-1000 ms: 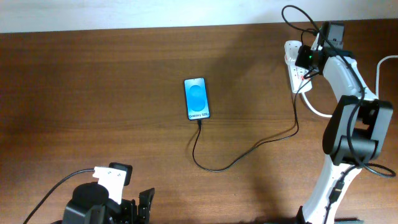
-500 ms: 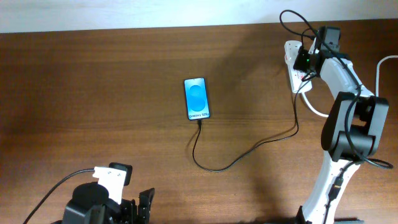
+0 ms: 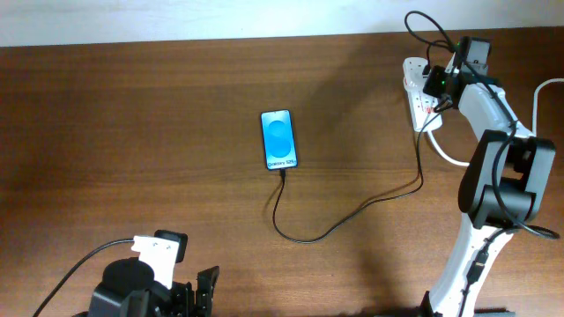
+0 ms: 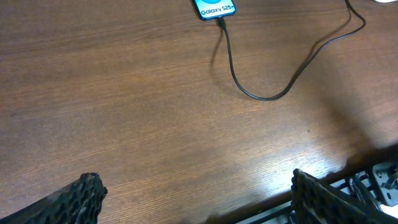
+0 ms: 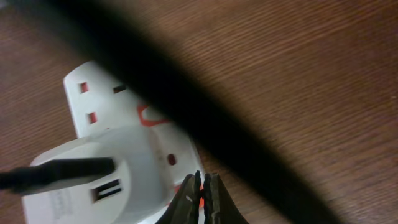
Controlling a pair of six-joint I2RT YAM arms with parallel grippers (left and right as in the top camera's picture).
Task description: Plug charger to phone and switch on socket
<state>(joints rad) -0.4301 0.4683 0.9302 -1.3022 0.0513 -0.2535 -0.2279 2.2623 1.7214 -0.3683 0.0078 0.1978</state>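
Brown wood table (image 3: 132,132) carries everything we need to judge progress. We see the phone (image 3: 279,139) lying flat just toward 12 o'clock from the table's centre, its screen lit blue. The charger (image 3: 352,214) leaves the phone's 6 o'clock edge, loops toward 5 o'clock, then climbs to the socket (image 3: 412,88) out at 2 o'clock. In the left wrist view the small plug tip sits in the phone's bottom port, so we judge the first half of the task done. At the other end, the right wrist view shows a white adapter (image 5: 93,180) seated in the socket with the black cable entering it, so that end looks connected as well. What is left is the switching. The right gripper (image 5: 202,198) has its fingers pressed together with nothing between them, and the closed tip is down at the socket's edge, at 6 o'clock in its own view. It is beside a fleck of red below the red switch (image 5: 149,116). A blurred dark band, probably cable, crosses that frame, and we cannot tell whether the tip touches a rocker or whether any is already on. The left gripper (image 4: 199,205) sits at 7 o'clock of the table, fingers spread wide and empty, well apart from the phone. We judge the task to be on its last step.
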